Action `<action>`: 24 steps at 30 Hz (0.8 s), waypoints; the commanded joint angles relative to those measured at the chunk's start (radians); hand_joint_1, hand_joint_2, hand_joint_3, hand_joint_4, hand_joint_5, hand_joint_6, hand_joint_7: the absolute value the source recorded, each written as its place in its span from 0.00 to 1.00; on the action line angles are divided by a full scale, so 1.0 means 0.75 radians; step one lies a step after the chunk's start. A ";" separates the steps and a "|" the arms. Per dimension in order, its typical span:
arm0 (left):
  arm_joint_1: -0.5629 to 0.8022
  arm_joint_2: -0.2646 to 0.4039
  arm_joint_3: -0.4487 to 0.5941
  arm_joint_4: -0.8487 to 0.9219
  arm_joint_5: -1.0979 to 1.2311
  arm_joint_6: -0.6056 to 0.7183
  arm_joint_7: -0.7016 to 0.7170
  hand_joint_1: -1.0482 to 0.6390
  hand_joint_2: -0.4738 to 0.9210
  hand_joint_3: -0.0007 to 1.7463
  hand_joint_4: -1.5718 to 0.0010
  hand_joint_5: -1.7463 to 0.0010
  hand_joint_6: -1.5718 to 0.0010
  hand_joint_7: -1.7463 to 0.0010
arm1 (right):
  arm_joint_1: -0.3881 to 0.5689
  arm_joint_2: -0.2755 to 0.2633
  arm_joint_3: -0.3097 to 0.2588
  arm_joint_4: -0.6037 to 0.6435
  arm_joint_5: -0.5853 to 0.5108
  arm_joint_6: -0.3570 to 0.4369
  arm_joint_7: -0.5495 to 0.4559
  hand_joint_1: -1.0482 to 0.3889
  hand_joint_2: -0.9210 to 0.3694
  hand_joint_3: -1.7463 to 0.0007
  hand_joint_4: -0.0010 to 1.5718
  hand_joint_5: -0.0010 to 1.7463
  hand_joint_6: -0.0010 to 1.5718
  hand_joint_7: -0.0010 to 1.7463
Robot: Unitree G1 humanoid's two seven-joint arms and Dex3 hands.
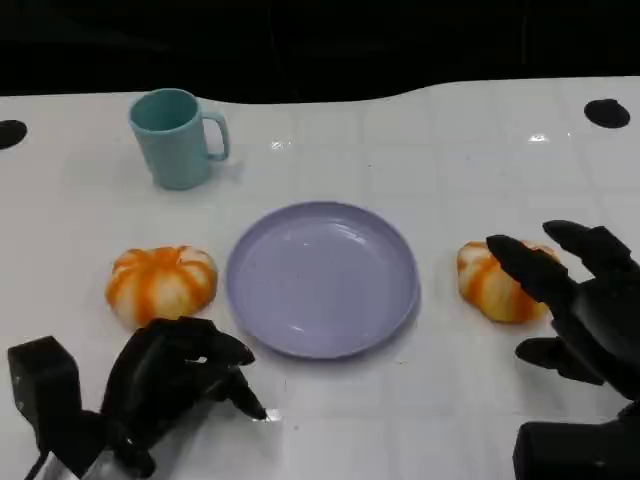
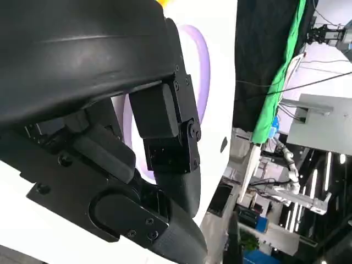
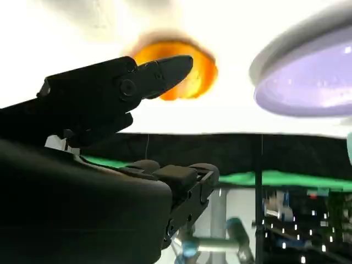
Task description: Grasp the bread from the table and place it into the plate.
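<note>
Two orange-and-white striped breads lie on the white table, one (image 1: 161, 283) left of the lavender plate (image 1: 322, 278) and one (image 1: 494, 283) right of it. My right hand (image 1: 580, 300) hovers beside the right bread with fingers spread, holding nothing; its fingertips reach over the bread's near right side. The right wrist view shows that bread (image 3: 187, 71) just past a finger (image 3: 132, 82), with the plate (image 3: 308, 77) beyond. My left hand (image 1: 175, 385) hovers above the table in front of the left bread, fingers curled in, empty. The plate's rim (image 2: 202, 71) shows behind the left hand (image 2: 165, 143).
A teal mug (image 1: 177, 137) stands at the back left of the table. Black round marks sit at the far left edge (image 1: 10, 132) and far right (image 1: 606, 112). Bare white table lies between my two hands in front of the plate.
</note>
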 commanded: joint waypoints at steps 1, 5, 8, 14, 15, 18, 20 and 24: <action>-0.012 0.014 0.009 0.010 0.001 -0.011 0.007 0.00 0.87 0.00 0.00 0.67 0.00 0.90 | -0.068 -0.027 0.030 0.062 -0.009 0.033 0.030 0.34 0.09 1.00 0.00 0.17 0.13 0.00; -0.009 0.014 0.007 0.006 0.006 -0.014 0.015 0.00 0.87 0.00 0.00 0.67 0.00 0.90 | -0.142 -0.013 0.069 0.156 -0.002 0.052 0.043 0.34 0.08 1.00 0.00 0.17 0.13 0.00; -0.008 0.016 0.008 0.008 0.004 -0.017 0.007 0.00 0.87 0.00 0.00 0.67 0.00 0.90 | -0.210 0.002 0.102 0.247 0.007 0.074 0.074 0.33 0.07 1.00 0.00 0.18 0.12 0.00; -0.004 0.017 0.009 0.002 0.001 -0.014 0.003 0.00 0.87 0.00 0.00 0.67 0.00 0.90 | -0.351 0.028 0.169 0.499 0.025 0.064 0.051 0.34 0.07 1.00 0.00 0.21 0.11 0.00; -0.004 0.017 0.009 0.001 0.000 -0.012 0.003 0.00 0.87 0.00 0.00 0.67 0.00 0.90 | -0.374 0.033 0.180 0.540 0.026 0.063 0.046 0.34 0.07 1.00 0.00 0.21 0.11 0.00; 0.001 0.019 0.010 -0.003 0.000 -0.012 0.005 0.00 0.87 0.00 0.00 0.67 0.00 0.90 | -0.440 0.051 0.210 0.657 0.030 0.059 0.035 0.33 0.06 1.00 0.00 0.19 0.11 0.00; 0.003 0.019 0.010 -0.005 0.001 -0.013 0.006 0.00 0.87 0.00 0.00 0.67 0.00 0.90 | -0.476 0.063 0.225 0.723 0.042 0.050 0.023 0.33 0.06 1.00 0.00 0.18 0.11 0.00; 0.006 0.019 0.013 -0.005 -0.005 -0.009 -0.001 0.00 0.87 0.00 0.00 0.67 0.00 0.90 | -0.550 0.103 0.255 0.867 0.058 0.046 -0.015 0.34 0.06 1.00 0.00 0.19 0.11 0.00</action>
